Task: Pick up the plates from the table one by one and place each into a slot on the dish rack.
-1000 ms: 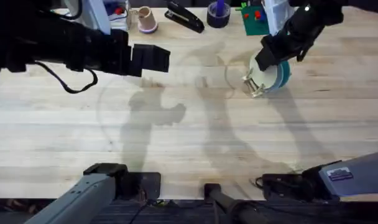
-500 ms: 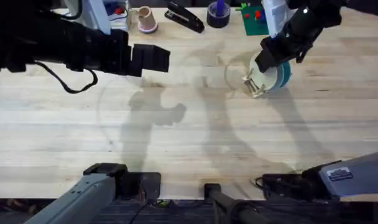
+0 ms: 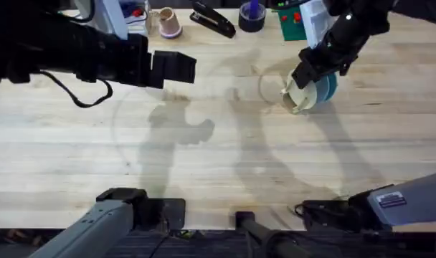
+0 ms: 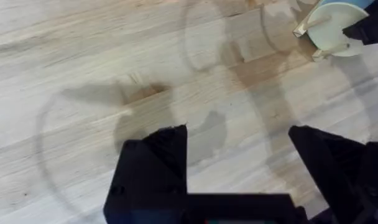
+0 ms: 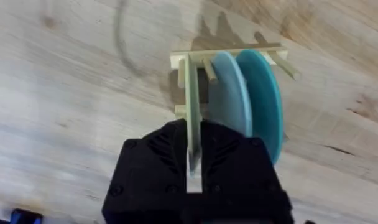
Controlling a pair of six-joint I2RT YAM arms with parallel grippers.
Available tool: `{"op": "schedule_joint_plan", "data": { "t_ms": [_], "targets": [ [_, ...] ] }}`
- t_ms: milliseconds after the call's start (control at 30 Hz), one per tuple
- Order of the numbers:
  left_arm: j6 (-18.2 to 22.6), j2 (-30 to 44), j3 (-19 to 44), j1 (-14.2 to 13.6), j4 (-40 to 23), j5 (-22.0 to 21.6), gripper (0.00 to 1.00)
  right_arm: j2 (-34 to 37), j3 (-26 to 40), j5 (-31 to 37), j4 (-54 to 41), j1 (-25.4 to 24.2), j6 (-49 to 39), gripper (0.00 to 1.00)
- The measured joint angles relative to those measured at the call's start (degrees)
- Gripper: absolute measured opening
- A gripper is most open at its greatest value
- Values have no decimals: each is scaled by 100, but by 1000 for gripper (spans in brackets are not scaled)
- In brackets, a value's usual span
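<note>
Right wrist view: the right gripper (image 5: 194, 163) has the cream plate (image 5: 193, 112) edge-on between its slightly opened black fingers and is letting it go in the dish rack (image 5: 229, 59), in the slot just beside two teal plates (image 5: 260, 102) already standing upright there. The rack is sitting toward the far right corner of the table (image 3: 204, 165), with the right arm reaching over it. To do this step well, the plate should be going straight down, parallel to the teal plates and between the thin sticks, its lower edge seated before the fingers are letting go; any tilt risks nudging the light rack or tipping its neighbours. The left gripper (image 4: 239, 162) is hanging with fingers spread and holding nothing above the table's far left part, well apart from the rack.
</note>
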Motion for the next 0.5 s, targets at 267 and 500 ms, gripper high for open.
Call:
{"op": "schedule_joint_plan", "data": {
  "t_ms": [267, 500],
  "targets": [
    [0, 0, 0, 0, 0, 0, 996, 0, 0, 2, 3, 0, 2, 110],
    [0, -2, 0, 0, 0, 0, 996, 8, 50, 7, -265, -2, 48, 72]
  ]
}}
